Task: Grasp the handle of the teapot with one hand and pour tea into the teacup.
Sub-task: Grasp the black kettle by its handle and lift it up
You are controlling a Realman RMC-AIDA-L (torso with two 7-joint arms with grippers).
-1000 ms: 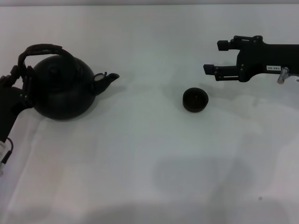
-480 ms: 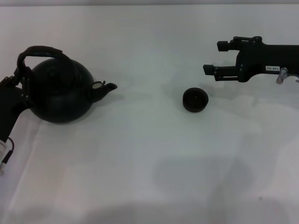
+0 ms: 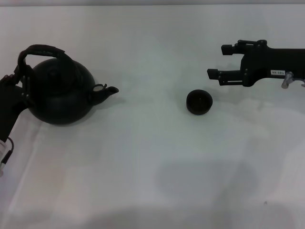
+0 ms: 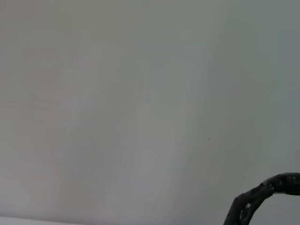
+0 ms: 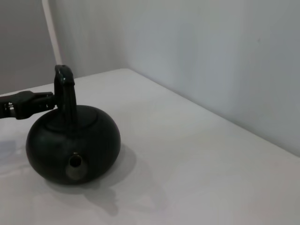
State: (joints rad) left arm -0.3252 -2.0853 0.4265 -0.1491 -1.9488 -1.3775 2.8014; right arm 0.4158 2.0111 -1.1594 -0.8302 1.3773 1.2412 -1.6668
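Black matte teapot sits on the white table, well apart from the teacup, spout pointing toward the cup. Left gripper is at the teapot's side away from the cup, at the foot of the handle; clamped on it. Left wrist view shows only a bit of the handle. Right gripper hovers just beyond the teacup, jaws spread, holding nothing. Right wrist view shows the teapot upright.

Pot looks heavy and rigid; wrapped handle should give friction. Best hold looks like the top of the arch, so the pot hangs level and tips predictably. Cup is small and light, easily knocked.
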